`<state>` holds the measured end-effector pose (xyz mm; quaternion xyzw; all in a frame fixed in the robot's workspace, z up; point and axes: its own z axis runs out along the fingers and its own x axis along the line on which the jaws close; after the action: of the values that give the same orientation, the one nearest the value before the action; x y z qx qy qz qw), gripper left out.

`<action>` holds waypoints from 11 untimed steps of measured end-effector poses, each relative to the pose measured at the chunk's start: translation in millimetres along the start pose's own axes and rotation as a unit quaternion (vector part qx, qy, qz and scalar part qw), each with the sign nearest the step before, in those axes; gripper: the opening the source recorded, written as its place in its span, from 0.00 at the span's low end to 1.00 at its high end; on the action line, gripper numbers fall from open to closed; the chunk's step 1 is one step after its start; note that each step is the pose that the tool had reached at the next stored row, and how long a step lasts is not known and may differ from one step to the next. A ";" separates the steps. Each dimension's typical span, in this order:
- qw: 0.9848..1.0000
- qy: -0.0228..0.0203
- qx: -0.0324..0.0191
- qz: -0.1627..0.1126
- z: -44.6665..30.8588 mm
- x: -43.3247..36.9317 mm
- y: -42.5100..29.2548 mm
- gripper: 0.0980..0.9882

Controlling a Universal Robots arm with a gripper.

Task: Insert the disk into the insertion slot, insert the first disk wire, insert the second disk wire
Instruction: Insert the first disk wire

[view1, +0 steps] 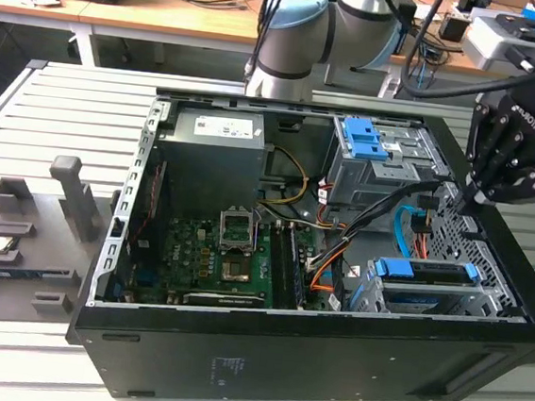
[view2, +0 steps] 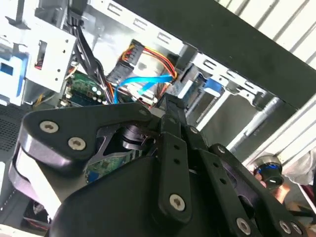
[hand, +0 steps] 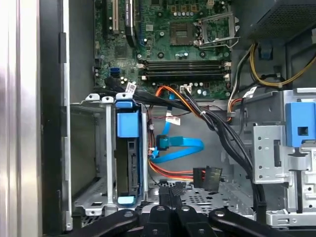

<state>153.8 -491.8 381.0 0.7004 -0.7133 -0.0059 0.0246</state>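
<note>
The disk (hand: 127, 157), dark in a blue carrier, sits inside the insertion slot (hand: 89, 148), the low grey cage at the case's front corner (view1: 485, 299); its blue front edge (view1: 427, 271) shows in the exterior view. The light-blue second disk wire (hand: 183, 146) curves over the case floor. Its dark plug (hand: 162, 142) lies right beside the disk, and I cannot tell whether it is seated. A black plug on orange-and-red wires (hand: 212, 177) lies loose on the floor. My gripper (hand: 170, 190) (view2: 170, 106) (view1: 477, 194) hovers above that floor, shut and empty, a little off the black plug.
A taller grey cage with a blue latch (view1: 368, 139) (hand: 298, 131) stands beside the work area. A thick black cable bundle (hand: 232, 143) crosses between the cages. The motherboard (view1: 215, 252) and power supply (view1: 215, 153) fill the exterior view's left of the case. Grey fixtures (view1: 69, 191) stand on the table.
</note>
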 end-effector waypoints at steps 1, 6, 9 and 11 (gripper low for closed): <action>1.000 0.001 0.000 0.000 3.1 -10.4 0.0 0.01; 1.000 0.001 0.000 0.000 16.5 -43.2 0.1 0.01; 1.000 0.002 0.000 0.000 20.4 -45.7 0.0 0.01; 1.000 0.002 0.000 0.000 20.4 -45.7 0.0 0.01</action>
<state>153.8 -446.6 359.5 0.7003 -0.7133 -0.0048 0.0257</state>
